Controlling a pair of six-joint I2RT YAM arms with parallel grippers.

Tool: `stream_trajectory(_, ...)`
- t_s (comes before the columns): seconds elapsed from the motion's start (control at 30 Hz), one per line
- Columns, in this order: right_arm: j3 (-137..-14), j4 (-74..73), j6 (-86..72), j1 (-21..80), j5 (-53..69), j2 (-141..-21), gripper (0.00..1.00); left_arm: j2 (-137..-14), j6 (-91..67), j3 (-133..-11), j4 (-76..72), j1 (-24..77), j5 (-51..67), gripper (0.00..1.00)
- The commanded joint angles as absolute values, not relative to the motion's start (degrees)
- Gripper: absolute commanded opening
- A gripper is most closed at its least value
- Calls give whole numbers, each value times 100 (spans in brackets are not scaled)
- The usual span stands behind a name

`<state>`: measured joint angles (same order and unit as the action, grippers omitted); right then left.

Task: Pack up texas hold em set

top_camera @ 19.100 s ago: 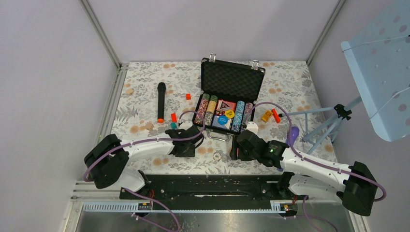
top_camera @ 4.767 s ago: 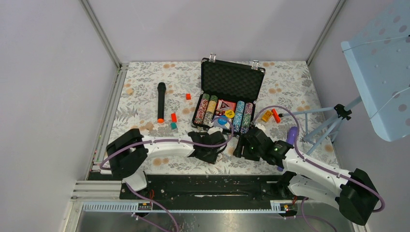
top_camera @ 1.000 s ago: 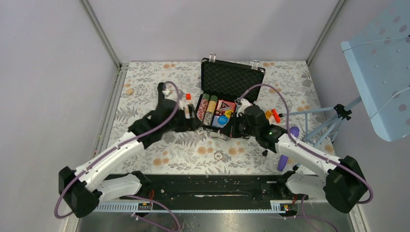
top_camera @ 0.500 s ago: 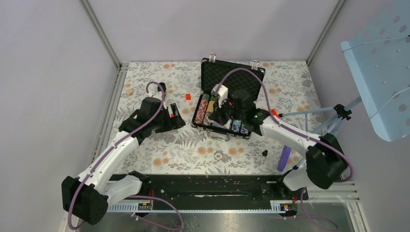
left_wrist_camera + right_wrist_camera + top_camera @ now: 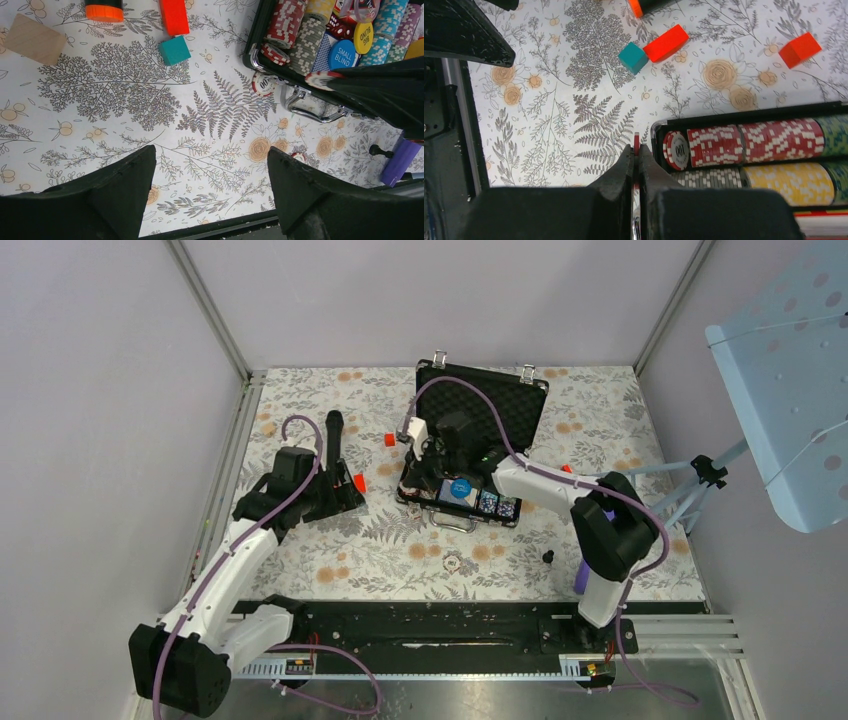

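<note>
A black microphone lies left of the open briefcase, its lower end hidden in the top view by the left arm. Near that end sit a long red block, a teal block and a plain wooden block. A smaller red block lies nearer the lid. On the near right are a purple cylinder and a small black piece. The briefcase stands mid-bench with its foam lid raised. Rows of striped poker chips fill it, with a blue button and a yellow button lying on top. One loose chip lies on the bench in front of the handle, and another chip lies just outside the case's near left corner. The right arm reaches across the case and covers its left rows from above. The right hand is clenched on a red-and-white chip, held edge-on at the near end of the red row. Whether this chip touches the case cannot be told. The left hand hangs released, fingers wide apart, above bare bench left of the case and near the blocks. The bench has a pale cover printed with ferns and flowers. Plain lilac-grey walls with metal posts enclose it, and a blue perforated panel on a tripod stands at the right.
</note>
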<state>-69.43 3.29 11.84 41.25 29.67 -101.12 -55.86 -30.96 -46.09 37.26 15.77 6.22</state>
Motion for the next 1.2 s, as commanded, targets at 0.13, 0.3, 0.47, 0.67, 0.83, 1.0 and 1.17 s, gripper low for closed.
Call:
stream_trajectory(0.13, -7653, -73, 1853, 4285, 3024, -10634, 0, -5449, -2989, -4606, 3622, 1527, 686, 82)
stream_trajectory(0.3, -7928, -557, 2031, 4288, 3324, -10841, 0, -5449, -2996, -4605, 3621, 1528, 718, 82)
stream_trajectory(0.47, -8152, -821, 2059, 4306, 3437, -11055, 0, -5449, -2989, -4605, 3620, 1529, 716, 82)
stream_trajectory(0.67, -8369, -951, 2186, 4324, 3196, -11319, 0, -5458, -2989, -4605, 3621, 1514, 715, 82)
stream_trajectory(0.83, -8516, -1069, 2261, 4322, 2937, -11407, 0, -5467, -2997, -4606, 3621, 1512, 725, 82)
stream_trajectory(1.0, -8612, -1151, 2317, 4323, 2697, -11466, 0, -5476, -2992, -4610, 3616, 1494, 729, 82)
stream_trajectory(1.17, -8724, -1294, 2448, 4325, 2532, -11539, 0, -5495, -2997, -4617, 3613, 1484, 745, 82)
